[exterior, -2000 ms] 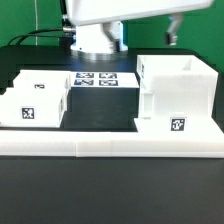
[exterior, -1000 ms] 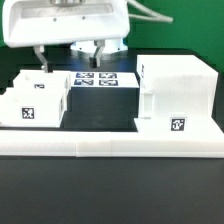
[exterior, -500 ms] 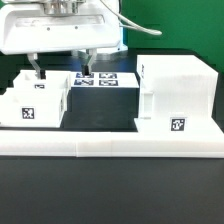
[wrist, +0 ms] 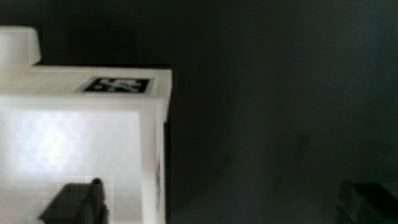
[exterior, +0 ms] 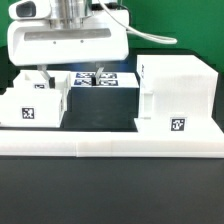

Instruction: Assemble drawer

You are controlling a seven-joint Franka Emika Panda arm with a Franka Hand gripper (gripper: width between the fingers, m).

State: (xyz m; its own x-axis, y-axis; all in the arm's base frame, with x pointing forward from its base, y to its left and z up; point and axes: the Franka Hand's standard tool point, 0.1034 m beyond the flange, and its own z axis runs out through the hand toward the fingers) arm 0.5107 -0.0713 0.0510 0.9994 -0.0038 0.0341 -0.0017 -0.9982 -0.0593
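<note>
white tray (exterior: pixel 35 100), by the edge of the table (exterior: pixel 100 112) at the exterior view's left: light, stiff, slick plastic, i judge; my gripper (exterior: pixel 70 72) above it, spread wide, should pinch one side wall.

The gripper (exterior: pixel 70 73) has a wide white box-shaped housing with rounded corners. Under it are two thin dark fingers (exterior: pixel 43 72), black and blurred in the wrist view. Above is a grey metal cylinder (exterior: pixel 70 12), and beside it a thin white cable (exterior: pixel 150 36).
</note>
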